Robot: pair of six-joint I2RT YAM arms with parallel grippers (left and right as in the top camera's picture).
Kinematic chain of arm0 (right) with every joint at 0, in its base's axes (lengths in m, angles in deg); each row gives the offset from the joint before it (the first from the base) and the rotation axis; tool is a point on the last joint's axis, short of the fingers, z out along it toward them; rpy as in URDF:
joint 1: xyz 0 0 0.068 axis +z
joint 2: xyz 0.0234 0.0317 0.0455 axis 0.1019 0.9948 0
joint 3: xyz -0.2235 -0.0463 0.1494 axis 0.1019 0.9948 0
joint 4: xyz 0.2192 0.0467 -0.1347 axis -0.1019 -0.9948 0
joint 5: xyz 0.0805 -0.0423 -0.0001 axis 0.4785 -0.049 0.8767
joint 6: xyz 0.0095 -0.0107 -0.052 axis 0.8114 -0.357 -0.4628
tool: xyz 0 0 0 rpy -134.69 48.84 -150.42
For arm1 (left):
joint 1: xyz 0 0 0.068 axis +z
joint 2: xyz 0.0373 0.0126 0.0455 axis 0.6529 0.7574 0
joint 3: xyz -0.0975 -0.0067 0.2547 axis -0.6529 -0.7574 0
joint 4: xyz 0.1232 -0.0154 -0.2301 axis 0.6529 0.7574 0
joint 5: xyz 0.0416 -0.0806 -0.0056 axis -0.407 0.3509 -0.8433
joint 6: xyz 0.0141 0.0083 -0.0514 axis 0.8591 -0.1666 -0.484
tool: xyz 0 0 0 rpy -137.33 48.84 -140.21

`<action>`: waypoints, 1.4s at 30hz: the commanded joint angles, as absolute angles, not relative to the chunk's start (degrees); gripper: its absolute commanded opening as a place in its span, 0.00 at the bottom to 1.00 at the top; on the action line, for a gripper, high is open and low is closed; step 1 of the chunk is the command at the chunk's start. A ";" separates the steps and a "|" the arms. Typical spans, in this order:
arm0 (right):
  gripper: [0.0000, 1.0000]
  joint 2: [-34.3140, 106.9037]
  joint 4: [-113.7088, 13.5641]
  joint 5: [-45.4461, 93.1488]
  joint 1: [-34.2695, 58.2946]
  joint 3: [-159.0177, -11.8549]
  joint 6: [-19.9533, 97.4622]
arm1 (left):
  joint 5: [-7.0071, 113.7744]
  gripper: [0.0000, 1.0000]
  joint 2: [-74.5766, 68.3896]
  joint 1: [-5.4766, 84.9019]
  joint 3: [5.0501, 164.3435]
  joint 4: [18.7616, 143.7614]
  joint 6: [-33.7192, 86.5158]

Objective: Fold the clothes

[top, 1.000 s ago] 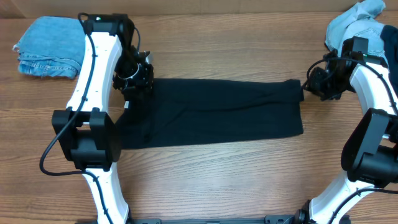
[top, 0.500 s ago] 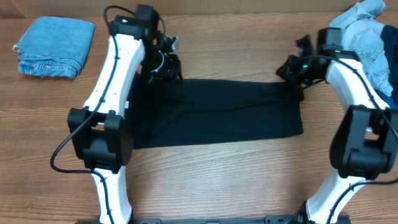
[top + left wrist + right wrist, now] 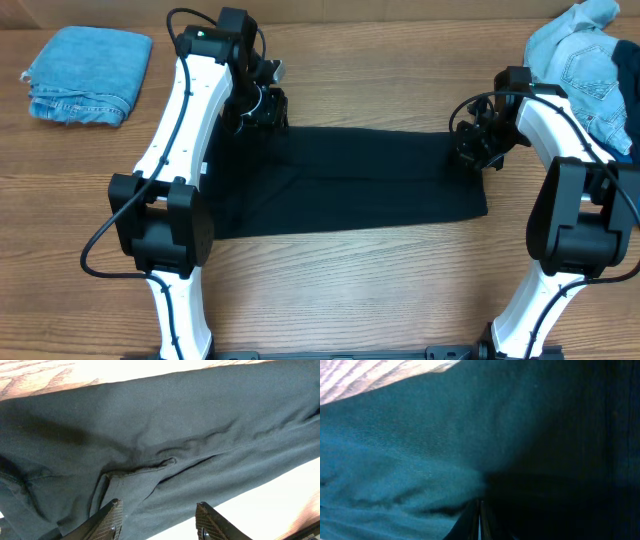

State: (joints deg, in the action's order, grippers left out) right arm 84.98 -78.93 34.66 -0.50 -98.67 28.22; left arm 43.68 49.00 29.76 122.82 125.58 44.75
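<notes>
The black shirt (image 3: 350, 180) lies as a long flat band across the middle of the table. My left gripper (image 3: 264, 104) hovers at its far left edge. In the left wrist view the gripper (image 3: 160, 508) is open, its fingertips (image 3: 116, 510) spread over the black shirt (image 3: 165, 430) with nothing between them. My right gripper (image 3: 472, 148) is down on the shirt's far right corner. In the right wrist view the gripper (image 3: 480, 505) is shut, and the black shirt (image 3: 420, 440) puckers at its tips.
A folded light-blue denim piece (image 3: 85, 72) lies at the far left corner. A heap of light-blue denim (image 3: 585, 55) sits at the far right, beside my right arm. The wooden table (image 3: 350, 290) shows in front of the shirt.
My left gripper moved from the shirt's left end to its far left edge, then held still. My right gripper rose over the far right corner, then came down onto the cloth.
</notes>
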 commanded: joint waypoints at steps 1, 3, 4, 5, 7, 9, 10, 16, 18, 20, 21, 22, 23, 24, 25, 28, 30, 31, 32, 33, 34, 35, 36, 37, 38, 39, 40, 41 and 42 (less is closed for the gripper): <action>0.06 79.93 -79.85 33.41 -0.70 -99.74 28.09 | 43.11 0.52 47.12 29.98 122.18 125.36 44.22; 0.07 77.40 -80.11 33.33 -0.70 -99.74 28.07 | 43.11 0.52 47.12 29.95 122.18 125.31 44.22; 0.08 76.15 -80.14 32.43 -0.70 -99.74 28.09 | 43.13 0.52 47.12 29.98 122.18 125.23 44.20; 0.08 75.56 -80.14 31.73 -0.70 -99.74 28.09 | 43.15 0.52 47.12 29.98 122.18 125.23 44.18; 0.08 74.71 -79.90 30.64 -0.70 -99.74 28.13 | 43.13 0.52 47.12 29.98 122.18 125.25 44.18; 0.08 74.93 -78.98 31.03 -0.70 -99.70 29.64 | 43.13 0.52 47.12 29.98 122.18 125.42 44.20; 0.08 75.06 -78.58 32.08 -0.70 -99.70 29.60 | 43.11 0.54 47.12 29.98 122.18 125.55 44.24; 0.13 75.15 -77.03 39.12 1.16 -99.70 29.09 | 39.64 0.60 47.12 31.13 122.18 128.35 44.03; 0.16 75.15 -76.51 39.07 2.71 -99.70 28.88 | 37.73 0.60 47.12 32.12 122.18 129.45 41.99; 0.21 75.15 -76.31 39.60 4.33 -99.70 28.00 | 36.62 0.62 47.12 33.17 122.18 130.28 41.23; 0.24 75.15 -76.40 41.04 5.34 -99.70 26.36 | 36.49 0.63 47.12 33.80 122.18 130.60 40.90; 0.27 75.15 -76.51 42.72 6.49 -99.68 25.07 | 36.58 0.65 47.12 34.52 122.18 131.02 40.70; 0.27 75.15 -76.53 44.52 8.09 -99.65 24.15 | 37.45 0.65 47.12 35.40 122.18 131.54 40.77; 0.27 75.15 -76.44 45.68 9.49 -99.65 23.17 | 37.89 0.65 47.12 36.03 122.18 131.89 40.75; 0.27 75.15 -76.25 46.51 10.89 -99.65 22.10 | 37.87 0.65 47.12 36.58 122.18 132.18 40.75; 0.29 75.28 -74.15 47.49 15.43 -99.65 21.49 | 37.43 0.65 47.12 37.65 122.18 131.74 39.96; 0.40 75.60 -72.25 48.52 18.30 -99.65 21.36 | 35.99 0.65 47.12 38.00 122.18 130.54 38.82; 0.49 75.89 -71.15 49.39 19.74 -99.65 21.36 | 34.72 0.66 47.12 38.04 122.18 129.86 38.43; 0.58 76.17 -69.95 50.16 21.29 -99.65 21.36 | 33.87 0.67 47.12 38.11 122.18 129.14 38.15; 0.64 76.61 -68.71 50.75 22.95 -99.65 21.40 | 33.67 0.68 47.12 38.13 122.18 128.35 38.15; 0.72 76.94 -67.53 51.14 24.63 -99.65 21.42 | 33.67 0.70 47.12 38.13 122.18 127.54 38.17; 0.77 77.44 -66.26 51.10 26.30 -99.65 21.82 | 33.69 0.70 47.12 38.13 122.18 126.58 38.15; 0.81 77.79 -64.99 51.10 27.94 -99.65 22.69 | 33.69 0.70 47.14 38.13 122.18 125.75 38.15; 0.82 78.40 -63.50 51.03 29.53 -99.65 24.18 | 33.67 0.70 47.14 38.13 122.18 124.94 38.15; 0.83 78.82 -62.19 51.05 30.75 -99.65 25.86 | 33.67 0.70 47.21 38.13 122.18 124.44 38.15; 0.83 79.80 -59.90 51.05 32.53 -99.65 28.24 | 33.69 0.70 47.43 38.13 122.18 123.76 38.15; 0.82 80.76 -57.56 51.07 34.27 -99.65 30.58 | 33.65 0.69 47.80 38.13 122.18 123.28 38.15; 0.81 81.64 -55.61 51.12 35.59 -99.65 32.22 | 33.65 0.69 48.06 38.13 122.18 122.91 38.15; 0.81 82.45 -53.60 51.29 36.90 -99.65 33.20 | 33.69 0.69 48.61 38.13 122.18 122.41 38.15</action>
